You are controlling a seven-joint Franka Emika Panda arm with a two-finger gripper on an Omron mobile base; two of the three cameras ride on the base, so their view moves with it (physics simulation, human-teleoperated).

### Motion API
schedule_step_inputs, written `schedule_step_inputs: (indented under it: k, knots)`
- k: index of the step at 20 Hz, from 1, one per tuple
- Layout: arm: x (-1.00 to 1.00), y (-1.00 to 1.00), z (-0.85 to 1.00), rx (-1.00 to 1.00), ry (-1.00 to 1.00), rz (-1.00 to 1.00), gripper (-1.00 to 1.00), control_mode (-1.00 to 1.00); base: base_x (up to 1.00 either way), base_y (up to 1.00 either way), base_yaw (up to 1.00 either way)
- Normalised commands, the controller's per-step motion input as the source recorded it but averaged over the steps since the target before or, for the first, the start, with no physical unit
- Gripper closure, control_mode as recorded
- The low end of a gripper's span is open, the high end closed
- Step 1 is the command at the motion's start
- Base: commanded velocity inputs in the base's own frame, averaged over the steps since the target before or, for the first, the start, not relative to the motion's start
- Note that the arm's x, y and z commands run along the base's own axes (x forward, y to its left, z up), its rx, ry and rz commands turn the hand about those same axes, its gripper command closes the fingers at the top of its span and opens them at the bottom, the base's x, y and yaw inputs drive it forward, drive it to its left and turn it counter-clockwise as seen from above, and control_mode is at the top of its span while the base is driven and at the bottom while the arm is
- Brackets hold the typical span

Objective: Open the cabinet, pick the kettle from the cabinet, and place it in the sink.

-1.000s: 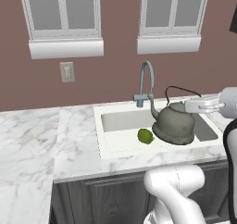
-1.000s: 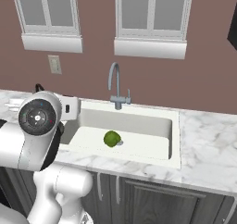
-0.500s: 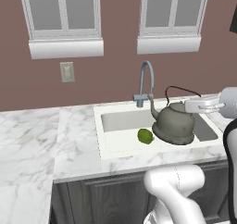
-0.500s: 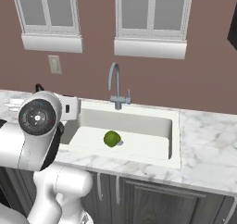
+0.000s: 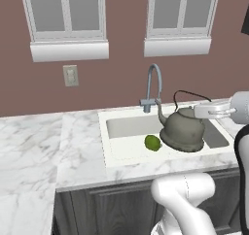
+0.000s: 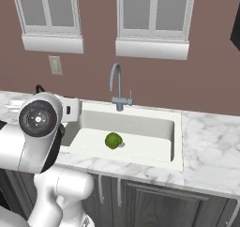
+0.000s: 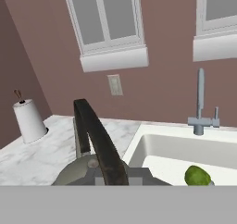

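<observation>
The grey-green kettle (image 5: pixel 182 129) leans over the right half of the white sink (image 5: pixel 104 142), spout up toward the tap (image 5: pixel 153 86). My gripper (image 5: pixel 200 110) reaches in from the right and is shut on the kettle's thin arched handle. In the hand view that dark handle (image 7: pixel 99 142) rises right in front of the camera, with the kettle's lid and dome (image 7: pixel 78 172) below it; my fingertips are hidden. In the right base view my own arm covers the kettle. The cabinet is in view.
A green lime (image 5: pixel 152 142) lies in the basin left of the kettle, also seen as the lime (image 6: pixel 113 140) in the right base view. A paper towel roll (image 7: pixel 28 120) stands on the marble counter. A wall outlet (image 5: pixel 70 75) and two windows sit behind.
</observation>
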Motion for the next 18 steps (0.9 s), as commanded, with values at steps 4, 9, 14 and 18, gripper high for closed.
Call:
schedule_step_inputs:
  k: [4,9,14,18]
  knots:
    - [-0.04,-0.01,0.00,0.01,-0.02,-0.01,1.00,-1.00,0.00,0.00,0.00]
    - [-0.11,0.02,0.00,-0.04,0.01,-0.26,1.00,-1.00,0.00,0.00,0.00]
    - [-0.09,0.02,0.09,-0.06,0.11,-0.51,1.00,-1.00,0.00,0.00,0.00]
    - [-0.17,0.01,0.16,-0.09,0.09,-0.48,1.00,-1.00,0.00,0.00,0.00]
